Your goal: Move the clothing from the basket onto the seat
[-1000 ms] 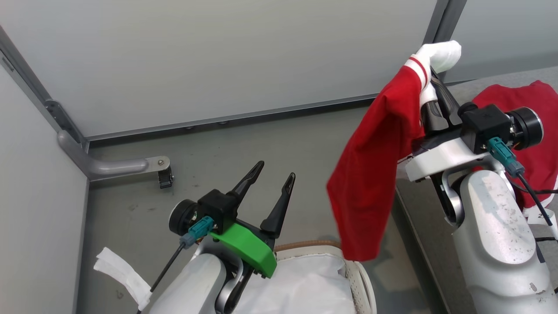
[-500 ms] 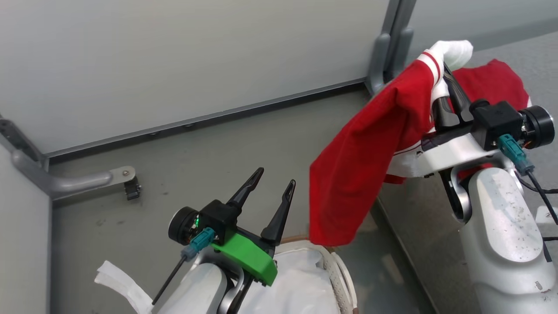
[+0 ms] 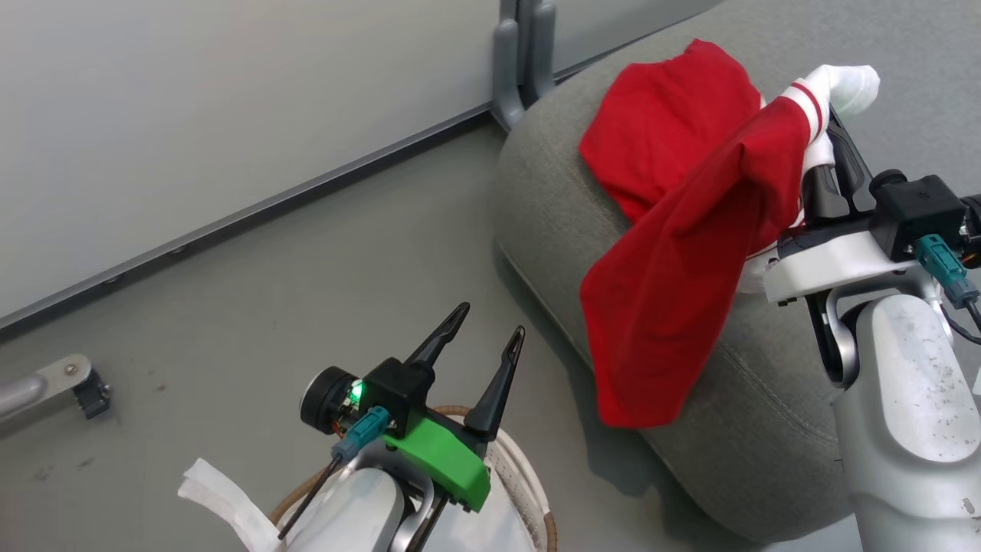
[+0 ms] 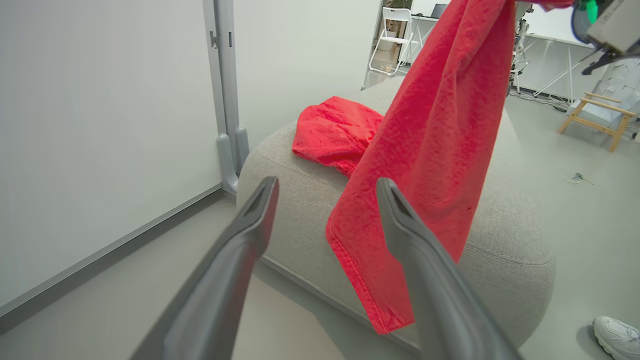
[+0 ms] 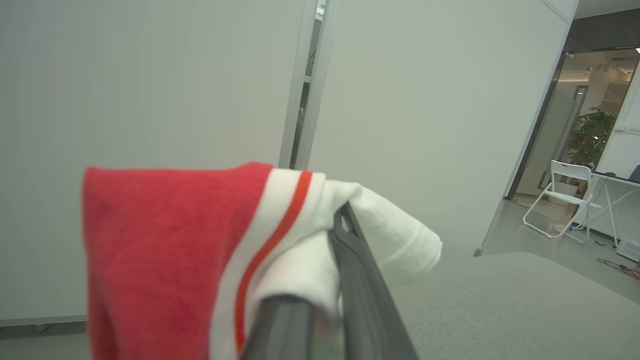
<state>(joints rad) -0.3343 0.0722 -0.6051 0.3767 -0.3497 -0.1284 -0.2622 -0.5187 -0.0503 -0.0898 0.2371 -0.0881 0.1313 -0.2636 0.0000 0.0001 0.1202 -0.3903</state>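
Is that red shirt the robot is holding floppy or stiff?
Probably floppy: the red shirt hangs limp from the right claw, draping in folds. Likely light too: a pinch at its white cuff holds it all. It may slump on the seat.

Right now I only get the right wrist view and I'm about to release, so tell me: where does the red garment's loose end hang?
Observer: From the right claw the red garment drapes down to the grey seat's near rounded edge; I can't tell whether it touches.
Operator: Anything already on that cushion?
Observer: Yes, another red garment lies crumpled on top, toward the corner by the wall post.
Operator: And the left claw?
Observer: The left claw is open and empty, near the laundry basket's rim.
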